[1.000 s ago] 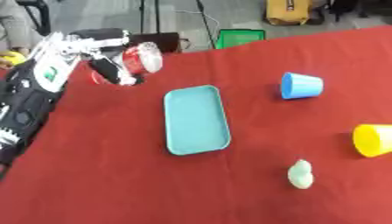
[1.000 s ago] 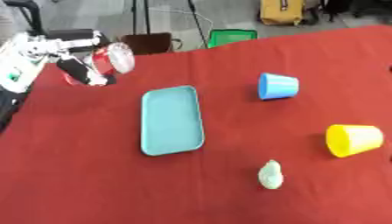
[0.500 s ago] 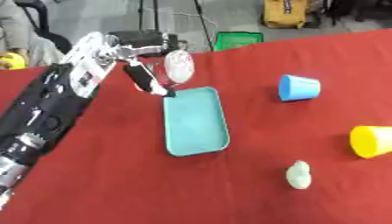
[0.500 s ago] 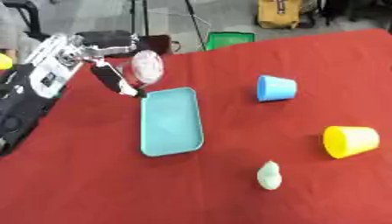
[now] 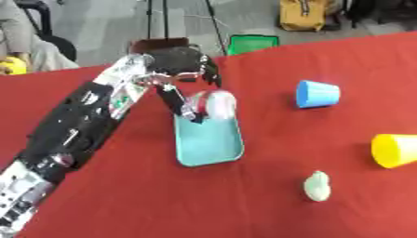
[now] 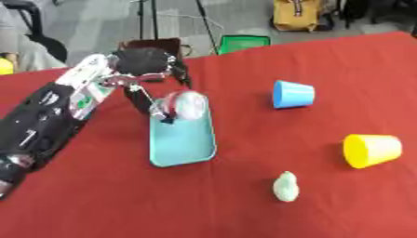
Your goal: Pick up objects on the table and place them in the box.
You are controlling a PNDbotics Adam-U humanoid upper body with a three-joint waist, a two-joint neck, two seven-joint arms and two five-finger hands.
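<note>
Left eye view shows our left hand (image 5: 181, 76) reaching in from the left side, its black and silver arm stretched across the red tablecloth (image 5: 285, 195). Our fingers and thumb are curled round a pale, rounded can-like object with a red patch (image 5: 210, 105), and we hold it at the far end of the shallow light-blue rectangular tray (image 5: 208, 142). Whether the object touches the tray we cannot tell, since it is blurred.

To the right of the tray, well apart, a blue plastic cup (image 5: 317, 93) lies on its side. Nearer us and close to the right edge, a yellow plastic cup (image 5: 397, 150) also lies on its side. Between the tray and the yellow cup, towards us, sits a small pale-green lumpy thing (image 5: 317, 185) on the cloth.

Beyond the table's far edge we see a green crate-like thing (image 5: 252, 43) on the grey floor. Our right hand shows in neither view.
</note>
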